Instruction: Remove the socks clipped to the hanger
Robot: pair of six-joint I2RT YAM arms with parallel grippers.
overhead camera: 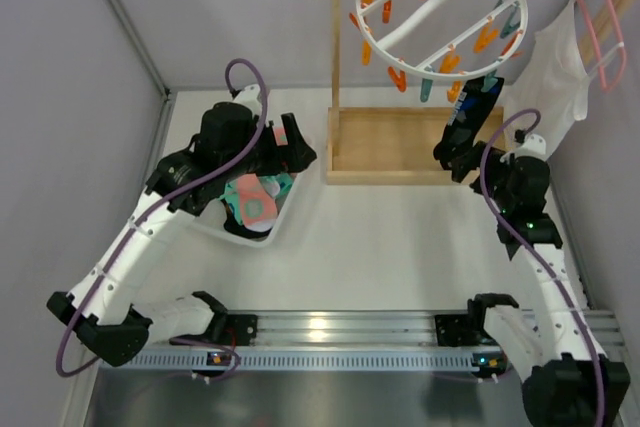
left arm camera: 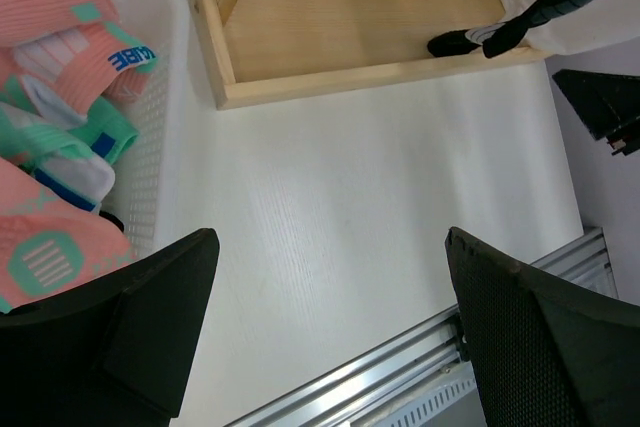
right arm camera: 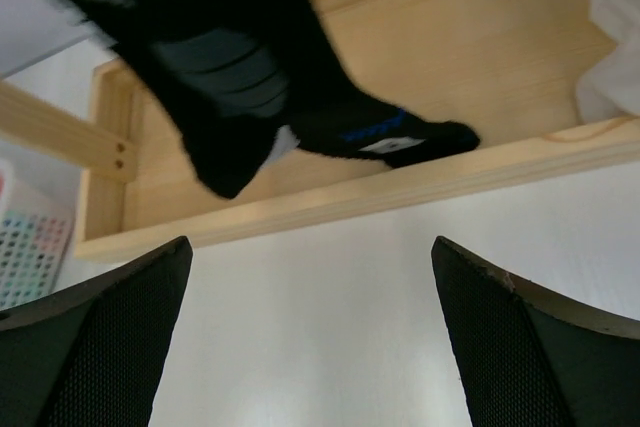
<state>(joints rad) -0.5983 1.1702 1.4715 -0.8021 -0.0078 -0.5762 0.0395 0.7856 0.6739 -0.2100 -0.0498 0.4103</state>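
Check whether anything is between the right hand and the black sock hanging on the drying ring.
Nothing visible. The black sock hangs just ahead of the open right hand, over the wooden stand base. The white garment hangs off to one side, outside the gap.

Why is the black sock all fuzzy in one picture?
Right wrist view: the black sock probably hangs near the lens, so its upper part is blurred; top external view: sharper overall, with a glare spot on the metal rail.
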